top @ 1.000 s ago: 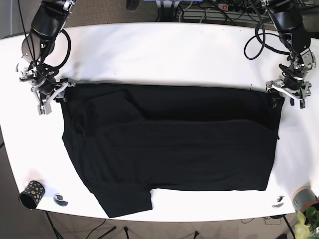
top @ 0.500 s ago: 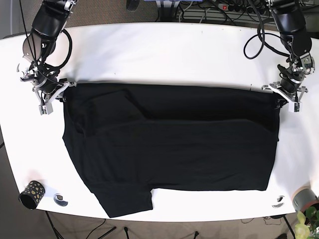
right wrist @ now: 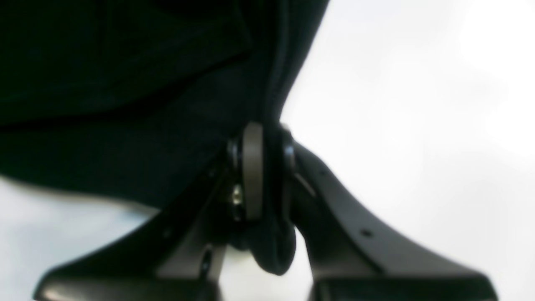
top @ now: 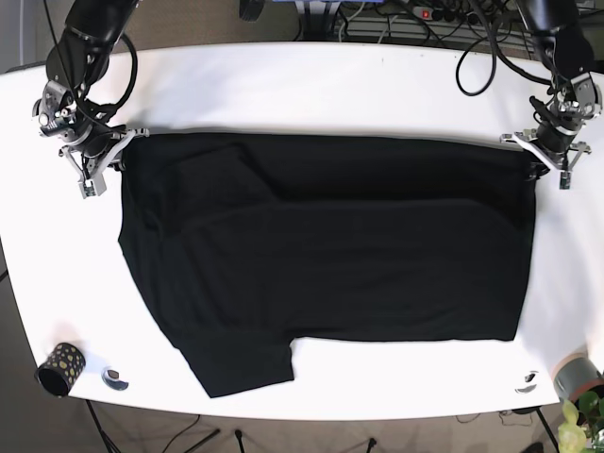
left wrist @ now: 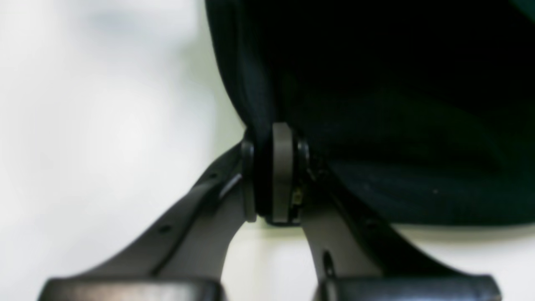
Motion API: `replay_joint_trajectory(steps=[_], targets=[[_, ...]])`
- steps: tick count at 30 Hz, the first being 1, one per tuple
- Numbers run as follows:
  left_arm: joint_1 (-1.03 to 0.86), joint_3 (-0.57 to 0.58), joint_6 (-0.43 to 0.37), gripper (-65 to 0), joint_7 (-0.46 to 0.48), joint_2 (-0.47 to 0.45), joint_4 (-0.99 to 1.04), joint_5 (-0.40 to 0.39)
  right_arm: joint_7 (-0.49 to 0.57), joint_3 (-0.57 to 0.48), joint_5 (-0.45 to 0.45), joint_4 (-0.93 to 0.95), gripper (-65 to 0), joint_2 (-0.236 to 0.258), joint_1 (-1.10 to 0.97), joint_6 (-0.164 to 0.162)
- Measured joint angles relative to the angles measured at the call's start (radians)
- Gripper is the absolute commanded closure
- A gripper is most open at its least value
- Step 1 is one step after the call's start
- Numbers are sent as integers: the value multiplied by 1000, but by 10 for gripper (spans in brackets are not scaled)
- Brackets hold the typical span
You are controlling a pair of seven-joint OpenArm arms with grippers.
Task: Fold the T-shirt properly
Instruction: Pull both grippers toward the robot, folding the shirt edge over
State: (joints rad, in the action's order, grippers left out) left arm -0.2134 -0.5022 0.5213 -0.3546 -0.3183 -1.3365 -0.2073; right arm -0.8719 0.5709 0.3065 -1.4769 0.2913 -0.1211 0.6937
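A black T-shirt lies spread on the white table, a sleeve sticking out at the lower left. My left gripper is shut on the shirt's far right corner; in the left wrist view its fingers pinch the black cloth. My right gripper is shut on the far left corner; in the right wrist view its fingers clamp a fold of the cloth. The far edge is stretched straight between both grippers.
A black cup with gold dots and a small round object sit at the near left. Another small round object, a grey pot and a plant are at the near right. Cables lie beyond the far edge.
Both grippers have pulled the shirt's far edge away from the camera, toward the table's far side. The whole shirt slid with them and its far edge is taut.
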Motion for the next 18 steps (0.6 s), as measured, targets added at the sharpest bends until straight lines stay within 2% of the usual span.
replay_joint_trajectory(steps=[1,7,10,18], targets=[[-18,-21,8,0,-9,11,-21,3,-17,16,9,-25,-8,-6,-15,11],[-111,-128,132,0,-102,56,-126,14,-106,83,-2,-172,-8,-48,-127,6],[-138,-172,169,0,-132,66,-154,10,-133,96,-1,-248,-8,-64,-190,6],[-230,-248,179,-1,-160,63,-208,13,-132,97,8,-381,-8,-134,-338,6]])
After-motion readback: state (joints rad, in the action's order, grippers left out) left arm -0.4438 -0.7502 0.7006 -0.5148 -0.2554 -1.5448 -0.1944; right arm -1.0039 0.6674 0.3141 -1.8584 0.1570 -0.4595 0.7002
